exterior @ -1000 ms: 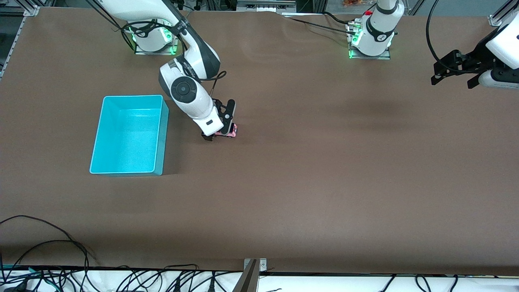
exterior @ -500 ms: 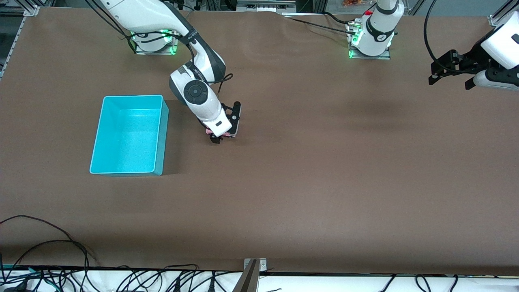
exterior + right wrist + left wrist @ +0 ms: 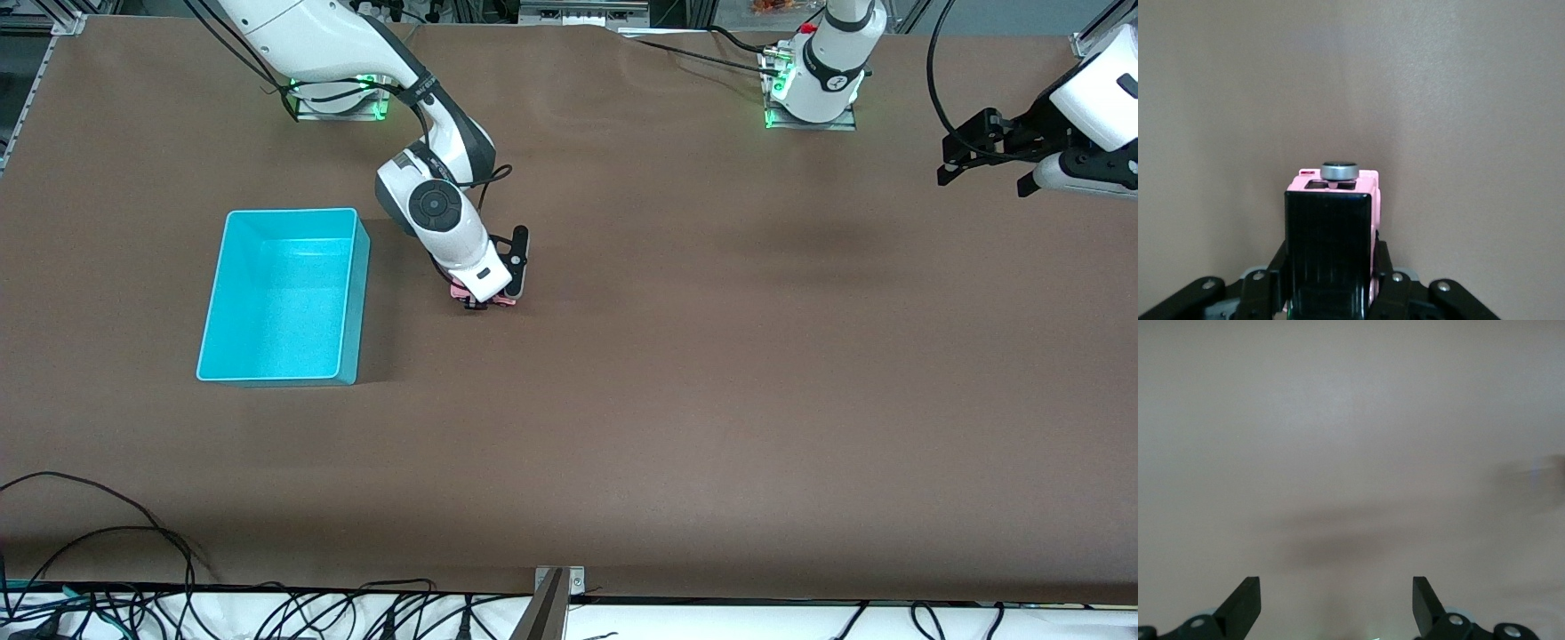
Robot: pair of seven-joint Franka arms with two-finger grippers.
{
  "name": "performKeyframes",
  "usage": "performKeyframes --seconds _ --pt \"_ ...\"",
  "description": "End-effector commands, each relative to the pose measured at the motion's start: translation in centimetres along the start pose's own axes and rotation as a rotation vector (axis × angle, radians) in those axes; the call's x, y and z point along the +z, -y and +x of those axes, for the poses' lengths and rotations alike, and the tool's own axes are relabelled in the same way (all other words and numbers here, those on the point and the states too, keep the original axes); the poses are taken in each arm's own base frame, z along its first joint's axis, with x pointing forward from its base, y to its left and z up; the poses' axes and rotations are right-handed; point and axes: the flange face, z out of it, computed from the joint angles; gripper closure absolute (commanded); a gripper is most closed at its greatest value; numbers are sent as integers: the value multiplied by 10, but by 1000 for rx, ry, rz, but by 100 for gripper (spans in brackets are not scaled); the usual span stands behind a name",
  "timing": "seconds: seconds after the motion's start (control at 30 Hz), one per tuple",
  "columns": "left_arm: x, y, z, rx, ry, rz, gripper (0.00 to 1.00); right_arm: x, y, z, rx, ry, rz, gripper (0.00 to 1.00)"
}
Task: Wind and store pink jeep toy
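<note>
The pink jeep toy (image 3: 504,300) is small, with a black roof, and shows close up in the right wrist view (image 3: 1368,193). My right gripper (image 3: 486,301) is shut on its sides and holds it low at the table, beside the turquoise bin (image 3: 360,302) toward the left arm's end. In the right wrist view the right gripper (image 3: 1330,270) has a finger on each side of the jeep, and a grey round knob (image 3: 1339,171) sits at the jeep's end. My left gripper (image 3: 982,180) is open and empty, waiting up over the left arm's end of the table; the left wrist view (image 3: 1337,600) shows bare table.
The turquoise bin holds nothing and stands toward the right arm's end. Cables (image 3: 107,533) lie along the table edge nearest the front camera. A metal bracket (image 3: 551,591) sits at the middle of that edge.
My right wrist has swung over the jeep and now hides most of it; the jeep stays at about the same spot. The left gripper has drifted slightly.
</note>
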Motion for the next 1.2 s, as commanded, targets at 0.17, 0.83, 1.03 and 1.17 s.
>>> performKeyframes --seconds 0.17,0.83,1.03,1.17 --pt "-6 -3 3 33 -2 19 0 -63 -21 11 -13 43 -9 60" --pt "-12 1 3 33 -13 58 0 -242 -99 -112 176 23 150 60" --pt "-12 3 3 28 -12 58 0 -270 -114 -190 188 -34 218 60" --pt "-12 2 3 31 -12 49 0 -282 -117 -228 125 -36 226 60"
